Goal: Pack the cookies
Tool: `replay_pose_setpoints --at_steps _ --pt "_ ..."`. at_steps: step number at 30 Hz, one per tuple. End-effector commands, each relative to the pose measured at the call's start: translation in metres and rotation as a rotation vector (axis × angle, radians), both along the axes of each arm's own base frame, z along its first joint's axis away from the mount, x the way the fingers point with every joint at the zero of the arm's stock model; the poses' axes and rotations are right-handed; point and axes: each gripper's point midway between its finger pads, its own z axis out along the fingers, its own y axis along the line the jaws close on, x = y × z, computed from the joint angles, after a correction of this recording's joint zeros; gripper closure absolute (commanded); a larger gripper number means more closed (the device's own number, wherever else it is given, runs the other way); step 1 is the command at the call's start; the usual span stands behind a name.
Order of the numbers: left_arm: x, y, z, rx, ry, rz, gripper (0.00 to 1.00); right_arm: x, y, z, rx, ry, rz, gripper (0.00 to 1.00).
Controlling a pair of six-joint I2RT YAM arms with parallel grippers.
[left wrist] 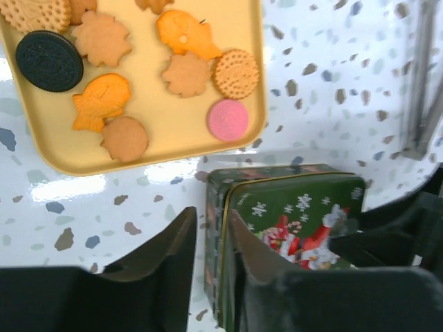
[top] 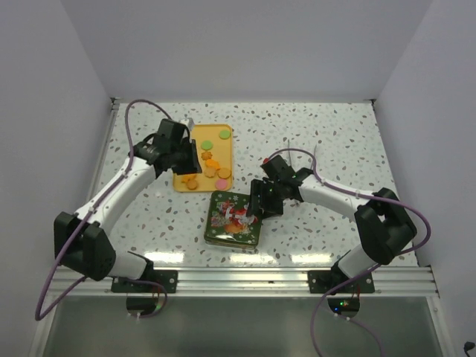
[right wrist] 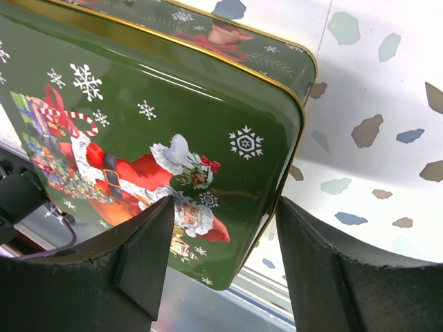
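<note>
Cookies (left wrist: 185, 75) lie loose on the yellow tray (left wrist: 69, 162), none packed, and the green tin (top: 233, 218) just beside it looks lidded. Right gripper (right wrist: 225, 204) straddles a corner of the lid (right wrist: 138, 104), jaws apart; whether it grips is unclear. Left gripper (left wrist: 211, 214) is narrowly parted, empty. Best to lift the lid level, clear of the tray.

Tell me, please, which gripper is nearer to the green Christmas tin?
Right. The right gripper is at the green Christmas tin, with a finger on either side of its right edge. The left gripper hangs farther off, over the yellow tray, apart from the tin.
</note>
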Motion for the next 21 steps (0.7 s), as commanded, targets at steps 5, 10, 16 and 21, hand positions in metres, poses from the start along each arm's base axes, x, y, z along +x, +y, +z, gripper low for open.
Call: replay_pose_setpoints --at_steps 5,10,16,21 --pt "-0.041 -0.022 0.044 -0.141 -0.121 -0.123 0.91 0.005 0.004 0.009 0.022 -0.044 -0.010 0.37" --pt "-0.065 -0.025 0.027 -0.176 -0.114 -0.170 1.00 0.006 0.008 0.011 0.028 -0.046 -0.010 0.37" --pt "-0.088 -0.039 0.029 -0.275 -0.143 -0.259 1.00 0.008 0.014 0.018 0.027 -0.055 0.003 0.37" --pt "-0.100 -0.051 0.024 -0.308 -0.124 -0.333 1.00 0.007 0.023 0.018 0.020 -0.047 0.012 0.36"
